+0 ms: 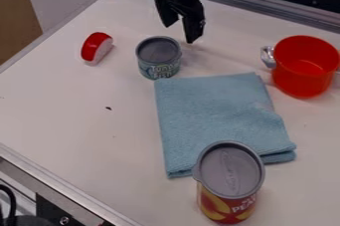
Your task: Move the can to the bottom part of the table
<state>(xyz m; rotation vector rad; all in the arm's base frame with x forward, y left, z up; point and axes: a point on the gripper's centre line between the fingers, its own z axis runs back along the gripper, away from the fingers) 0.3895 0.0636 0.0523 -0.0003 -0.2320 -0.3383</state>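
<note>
Can (158, 59): upright on the tabletop (66, 110), towards its far left corner, by a corner of the cloth (215, 115).
Hand (181, 32): open, above the tabletop on the can's far side.
Tipping: likely if the hand closes off-centre and pushes the can over.
Route: carried low towards the near edge, it could drag the cloth or strike the tall can (229, 185).
Pot (304, 78): open-topped, nothing seen inside.
Both cans: closed on top, contents hidden.
</note>
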